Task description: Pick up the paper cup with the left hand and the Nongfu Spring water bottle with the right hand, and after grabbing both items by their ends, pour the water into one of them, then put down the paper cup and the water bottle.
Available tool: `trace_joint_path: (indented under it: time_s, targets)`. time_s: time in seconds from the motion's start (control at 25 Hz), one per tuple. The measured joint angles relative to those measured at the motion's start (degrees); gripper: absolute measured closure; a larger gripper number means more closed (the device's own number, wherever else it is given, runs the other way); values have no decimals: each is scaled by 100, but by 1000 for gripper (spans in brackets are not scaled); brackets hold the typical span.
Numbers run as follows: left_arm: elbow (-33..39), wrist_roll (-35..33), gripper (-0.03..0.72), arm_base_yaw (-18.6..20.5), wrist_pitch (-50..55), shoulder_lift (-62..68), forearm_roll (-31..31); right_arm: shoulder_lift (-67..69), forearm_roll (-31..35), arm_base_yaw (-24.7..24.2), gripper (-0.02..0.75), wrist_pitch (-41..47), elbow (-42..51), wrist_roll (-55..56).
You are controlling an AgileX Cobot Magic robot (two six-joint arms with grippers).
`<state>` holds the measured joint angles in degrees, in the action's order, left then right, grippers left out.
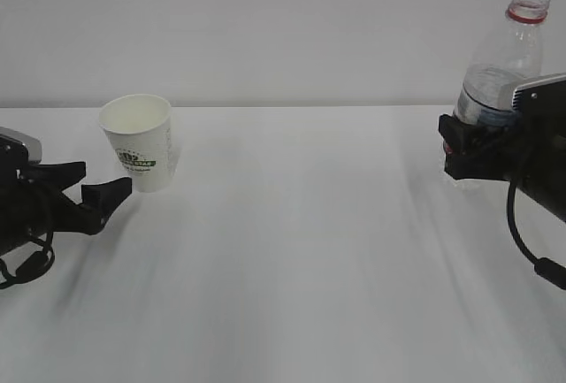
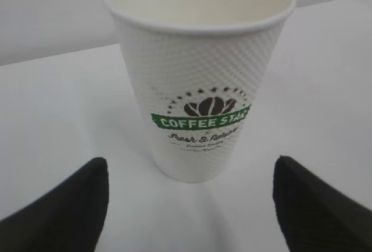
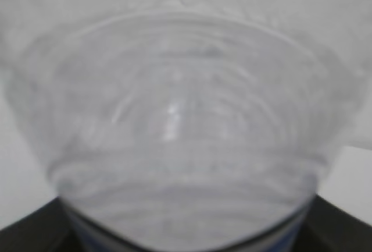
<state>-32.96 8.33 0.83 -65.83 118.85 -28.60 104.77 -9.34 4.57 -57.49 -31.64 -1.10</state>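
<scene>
The paper cup (image 1: 141, 140) stands upright on the white table, its green logo facing my left gripper (image 1: 106, 180). In the left wrist view the cup (image 2: 200, 77) is just ahead of the left gripper (image 2: 190, 171), which is open, with its black fingertips (image 2: 87, 205) wide on either side of the cup's base and not touching it. At the right, the capless Nongfu Spring water bottle (image 1: 504, 56) stands upright in my right gripper (image 1: 462, 149), which is shut on its lower part. Water (image 1: 485, 93) shows inside it. The blurred bottle (image 3: 180, 118) fills the right wrist view, hiding most of the right gripper (image 3: 186, 231).
The white table (image 1: 292, 250) stretches between both arms, with a plain pale wall behind. A black cable (image 1: 522, 241) hangs below the right arm.
</scene>
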Motion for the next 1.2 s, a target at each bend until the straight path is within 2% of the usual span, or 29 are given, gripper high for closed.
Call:
trace_joint_path:
  time_s: [0.16, 0.4, 0.6, 1.2]
  targets:
    - [-168, 47, 35, -22, 0, 111, -5, 0, 0, 0, 252, 39, 0, 0]
    - [-641, 50, 38, -349, 0, 164, -5, 0, -4, 0, 252, 100, 0, 0]
    - [-897, 50, 38, -493, 0, 502, 241, 0, -13, 0, 252, 112, 0, 0]
    - [-1565, 54, 38, -555, 0, 1049, 534, 0, -39, 0, 252, 124, 0, 0]
